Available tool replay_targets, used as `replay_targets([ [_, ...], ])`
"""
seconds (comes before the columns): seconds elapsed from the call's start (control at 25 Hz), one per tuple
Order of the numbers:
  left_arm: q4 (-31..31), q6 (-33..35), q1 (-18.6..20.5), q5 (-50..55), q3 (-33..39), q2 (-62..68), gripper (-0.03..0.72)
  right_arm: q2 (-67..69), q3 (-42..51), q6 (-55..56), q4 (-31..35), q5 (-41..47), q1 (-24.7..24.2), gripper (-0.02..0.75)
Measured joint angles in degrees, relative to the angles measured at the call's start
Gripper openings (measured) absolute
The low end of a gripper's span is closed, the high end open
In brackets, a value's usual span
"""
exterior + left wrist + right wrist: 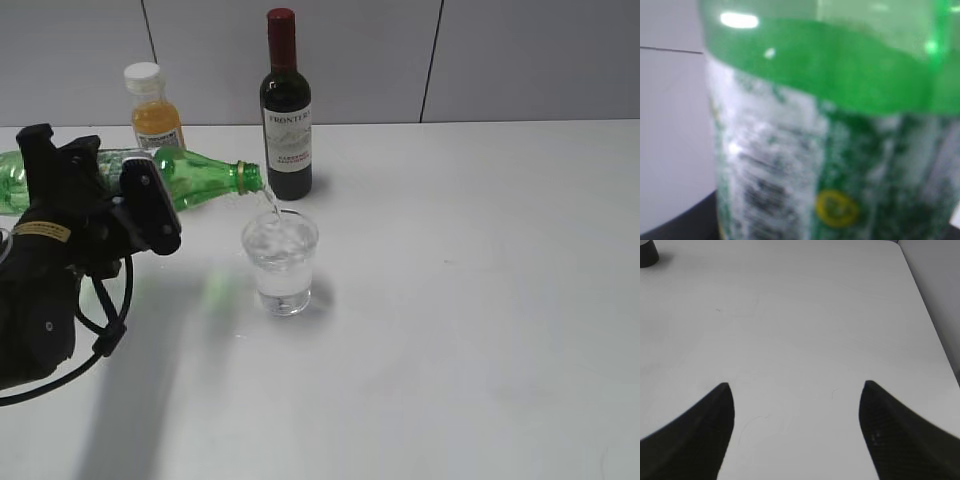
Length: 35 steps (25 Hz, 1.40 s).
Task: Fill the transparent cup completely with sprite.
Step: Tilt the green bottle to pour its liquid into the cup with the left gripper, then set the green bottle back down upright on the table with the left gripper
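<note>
Left of frame, exterior view: left end effector (140,205), black, clamped around the label section of the green bottle (195,180). The bottle is held nearly level, neck pointing right and mouth slightly down, so that the sprite (270,205) runs out in a thin stream. The left wrist view shows only the bottle's blurred green-and-white label filling the frame, consistent with a close grip.

Upper left, behind the bottle: orange-juice bottle (155,105), white cap, upright, untouched.

Upper centre: wine bottle (286,110), dark glass, red top, upright, just behind the green bottle's mouth.

Centre: transparent cup (281,262), upright on the worktop (480,300), directly beneath the bottle mouth to catch the stream. Clear bubbling liquid appears to reach near the rim; pouring looks close to done, and the tilt likely needs easing soon to avoid overflow.

Right: right end effector (797,430), seen only in its wrist view, fingers spread wide over bare worktop, holding nothing, kept well clear of the pour.
</note>
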Motion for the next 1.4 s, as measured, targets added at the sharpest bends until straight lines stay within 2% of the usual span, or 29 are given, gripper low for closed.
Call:
replay_targets([
  [0.12,0.0,-5.4,0.0,0.0,-0.1,0.0,0.44,0.0,0.0,0.0,0.0,0.0,0.0,0.592],
  [0.4,0.0,-23.5,0.0,0.0,-0.1,0.0,0.44,0.0,0.0,0.0,0.0,0.0,0.0,0.592],
  [0.8,0.0,-57.5,0.2,0.0,-0.1,0.0,0.44,0.0,0.0,0.0,0.0,0.0,0.0,0.591],
  [1.08,0.1,-79.0,3.3,0.0,-0.1,0.0,0.44,0.0,0.0,0.0,0.0,0.0,0.0,0.591],
  [1.2,3.4,-85.7,6.1,0.0,-0.1,0.0,0.44,0.0,0.0,0.0,0.0,0.0,0.0,0.591],
  [1.4,15.5,-95.9,12.5,0.0,-0.1,0.0,0.44,0.0,0.0,0.0,0.0,0.0,0.0,0.591],
])
